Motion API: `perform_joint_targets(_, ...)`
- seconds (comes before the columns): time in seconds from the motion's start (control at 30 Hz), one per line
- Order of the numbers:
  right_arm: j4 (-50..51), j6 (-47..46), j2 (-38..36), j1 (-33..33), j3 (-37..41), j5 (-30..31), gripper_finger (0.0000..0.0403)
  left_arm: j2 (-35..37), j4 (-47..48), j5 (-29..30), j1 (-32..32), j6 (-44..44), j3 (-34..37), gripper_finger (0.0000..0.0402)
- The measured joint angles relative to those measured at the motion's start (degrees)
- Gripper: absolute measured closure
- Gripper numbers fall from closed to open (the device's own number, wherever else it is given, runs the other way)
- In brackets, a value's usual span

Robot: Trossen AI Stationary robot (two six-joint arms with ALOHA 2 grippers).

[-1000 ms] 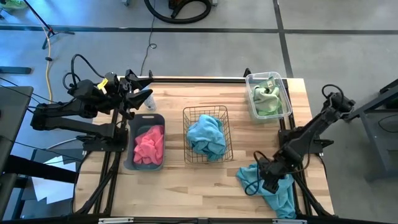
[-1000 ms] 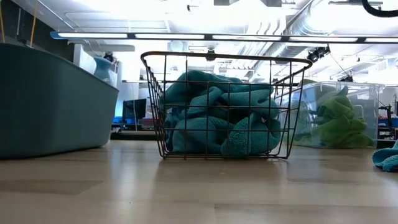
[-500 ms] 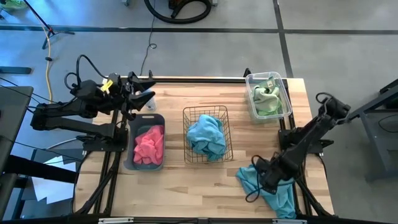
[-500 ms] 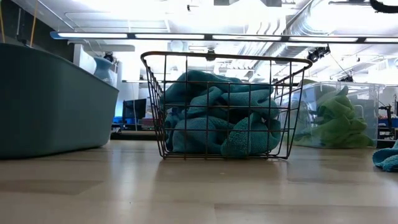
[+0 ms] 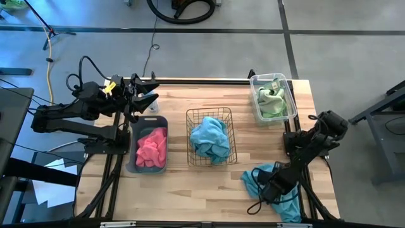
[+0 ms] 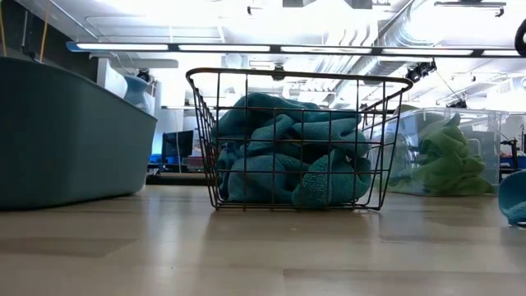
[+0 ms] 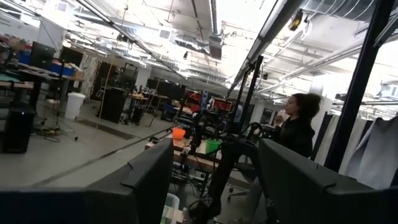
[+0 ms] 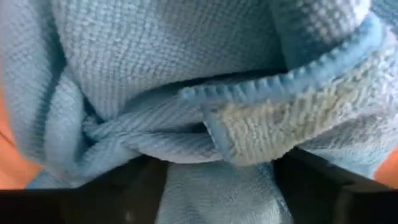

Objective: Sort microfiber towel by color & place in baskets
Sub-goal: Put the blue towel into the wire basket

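Note:
A teal towel (image 5: 283,197) lies crumpled on the table at the near right; its edge shows in the low view (image 6: 514,197). My right gripper (image 5: 269,189) points down onto it, open, with a bunched fold (image 8: 211,134) between the fingers. Pink towels (image 5: 152,147) lie in the grey tub (image 5: 133,147). A teal towel (image 5: 210,138) fills the wire basket (image 5: 190,136), and green towels (image 5: 272,98) fill the clear bin (image 5: 254,95). My left gripper (image 5: 147,95) waits open above the far left. My right gripper comes from above, pointing down, with its open fingers (image 8: 134,193) standing on either side of a bunched fold near the towel's middle (image 8: 217,155). Cloth lies against both fingers. The towel rests slack on the table.
A pale bottle (image 5: 152,105) stands at the far left under my left gripper. The three containers stand in a row across the table's middle and far right. A person (image 7: 298,130) is in the room beyond. Bare wood (image 5: 202,190) lies along the near edge.
My right gripper has gone down onto the teal towel, rolling its wrist. The towel has bunched up under it, and its edge stands higher in the low view.

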State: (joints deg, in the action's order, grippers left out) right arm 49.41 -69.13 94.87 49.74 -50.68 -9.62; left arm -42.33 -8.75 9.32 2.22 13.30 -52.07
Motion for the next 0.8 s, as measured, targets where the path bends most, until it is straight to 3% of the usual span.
perform_joint_targets(0.1, 0.82, -0.26, -0.39, -0.31, -0.37, -0.74, 0.0209, 0.00, -0.02, 0.00, 0.00, -0.37, 0.00, 0.0177)
perform_joint_targets(0.2, 4.15, 1.86, -2.16, -0.35, -2.31, -1.93, 0.0342, 0.15, 0.01, 0.00, 0.00, -0.37, 0.00, 0.0177)
perform_joint_targets(0.23, 5.18, 3.02, -3.16, -0.35, -3.28, -2.97, 0.0371, 0.30, 0.07, 0.00, 0.00, -0.39, 0.01, 0.0177)
perform_joint_targets(0.47, 21.18, 6.86, -13.38, -0.35, -13.17, -2.21, 0.0384, 1.26, 1.32, 0.00, 0.00, -1.89, 0.02, 0.0177)
perform_joint_targets(0.57, 25.61, 7.65, -18.52, -0.35, -16.51, 1.57, 0.0396, 1.45, 1.46, 0.02, 0.01, -3.14, 0.02, 0.0177)
perform_joint_targets(0.8, 29.52, -3.56, -26.80, -2.59, -17.76, 13.04, 0.0398, 1.42, 1.80, 0.02, 0.00, -4.46, 0.02, 0.0177)
